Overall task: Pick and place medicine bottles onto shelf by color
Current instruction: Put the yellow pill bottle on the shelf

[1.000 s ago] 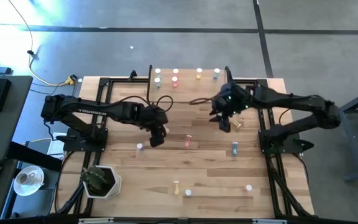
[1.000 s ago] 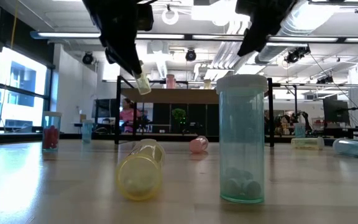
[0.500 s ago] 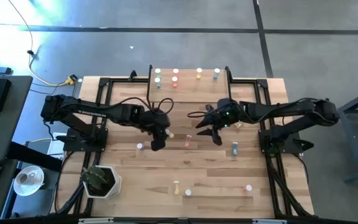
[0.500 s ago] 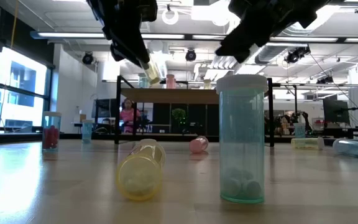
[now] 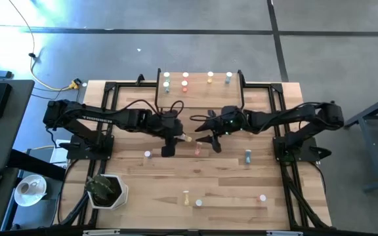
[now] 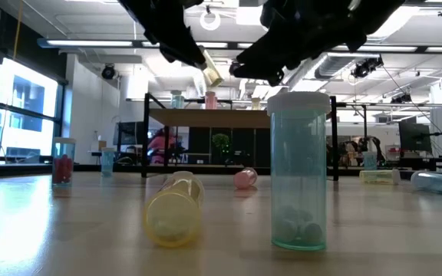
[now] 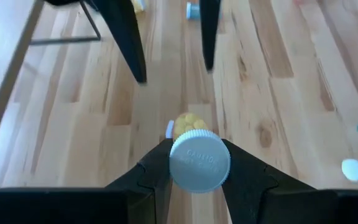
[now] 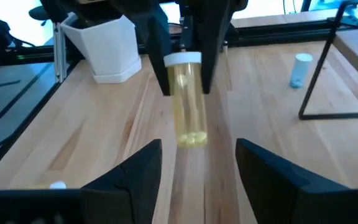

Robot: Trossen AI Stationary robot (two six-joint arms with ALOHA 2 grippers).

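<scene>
Gripping a yellow bottle by its white-capped end, the left tool holds it out above the middle of the desk, the body pointing toward three o'clock in the overhead view. Facing it from that side, the right tool stands with its fingers spread wide, the bottle's free end lined up with the gap between them but not yet inside it. The pose reads as a mid-air handover: the left arm grips only the cap end, which leaves the body clear for the other arm to take.

Lying on the desk just beneath the two tools is a pink bottle, with a blue bottle lying at about four o'clock from it. More bottles are scattered toward six o'clock, well apart from the arms. A white planter sits near the desk's eight o'clock corner.

At twelve o'clock the shelf already carries several bottles in columns by colour, including a single yellow one. That column lies on the right arm's side, which may be why the bottle is being passed across. The right fingers would need to move over the body and close before the left lets go, or the bottle could drop onto the pink one below.
</scene>
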